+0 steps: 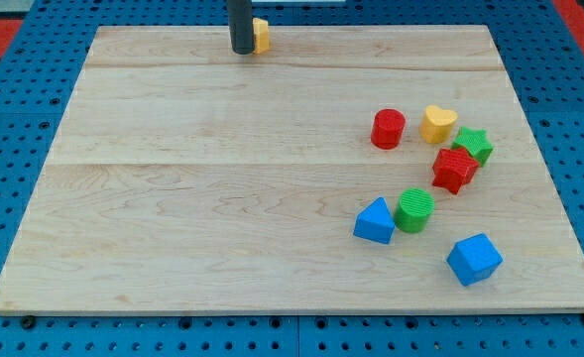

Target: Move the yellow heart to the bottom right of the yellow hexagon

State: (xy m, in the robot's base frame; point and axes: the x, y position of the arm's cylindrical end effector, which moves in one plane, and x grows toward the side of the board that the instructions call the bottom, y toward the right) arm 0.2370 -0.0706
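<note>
Now my tip (pixel 243 51) sat at view's top, touching left side of yellow hexagon (pixel 262 36), holding nothing. Yellow heart (pixel 437 124) lay well apart at right, between red cylinder (pixel 389 129) and green star (pixel 475 144).

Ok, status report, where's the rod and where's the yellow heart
My tip at the view's top edge, just left of the yellow hexagon. Yellow heart far off at the view's right, between red cylinder and green star. Path between looks open.

- Looks like a robotics lab bench: wooden board (pixel 222 178) on blue perforated base (pixel 14 99).
- Small coloured test blocks, e.g. red cylinder (pixel 388 129).
- Red patches at top corners, probably flooring.
</note>
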